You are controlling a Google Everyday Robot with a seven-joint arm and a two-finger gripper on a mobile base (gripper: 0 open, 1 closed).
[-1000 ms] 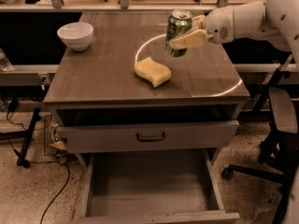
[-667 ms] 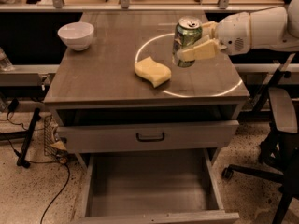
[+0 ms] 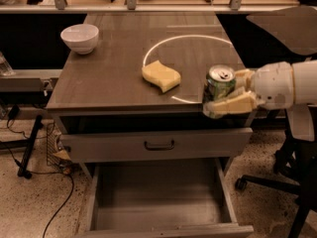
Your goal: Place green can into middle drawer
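Note:
The green can (image 3: 218, 87), with a silver pull-tab top, is held upright in my gripper (image 3: 229, 97), over the front right corner of the cabinet top. The gripper reaches in from the right on a white arm, and its pale fingers (image 3: 233, 104) are shut around the can's sides. Below, the middle drawer (image 3: 158, 197) is pulled out wide, with a bare grey floor and low side walls. The can is above and to the right of the drawer's opening.
A yellow sponge (image 3: 161, 75) lies mid-top and a white bowl (image 3: 79, 37) stands at the back left. A grey drawer with a dark bar handle (image 3: 158, 145) sits slightly open above the middle one. Office chair legs (image 3: 277, 182) stand at right; cables lie at left.
My gripper has carried the can from over the back right of the top forward and down to the front right corner. The sponge and bowl have not moved.

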